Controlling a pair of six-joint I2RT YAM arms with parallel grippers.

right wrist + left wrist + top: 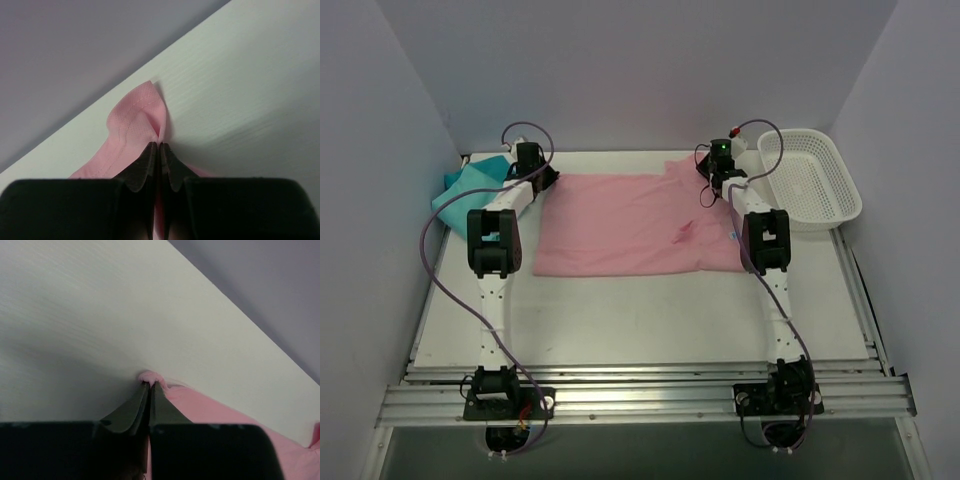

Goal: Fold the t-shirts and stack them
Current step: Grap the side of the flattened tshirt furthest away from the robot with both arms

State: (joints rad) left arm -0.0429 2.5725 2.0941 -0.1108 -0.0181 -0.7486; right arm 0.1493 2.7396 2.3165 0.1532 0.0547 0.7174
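The light pink t-shirt (630, 225) lies spread flat across the middle of the table. My left gripper (548, 178) is at its far left corner, shut on a pinch of pink cloth (149, 376). My right gripper (708, 185) is at its far right corner, shut on a raised fold of the same shirt (137, 122). The teal t-shirt (465, 185) lies bunched at the far left edge of the table, partly behind my left arm.
A white plastic mesh basket (810, 180) stands at the far right of the table, beside my right arm. Grey walls close the table in at the back and sides. Bare white tabletop (620, 320) lies between the shirt and the arm bases.
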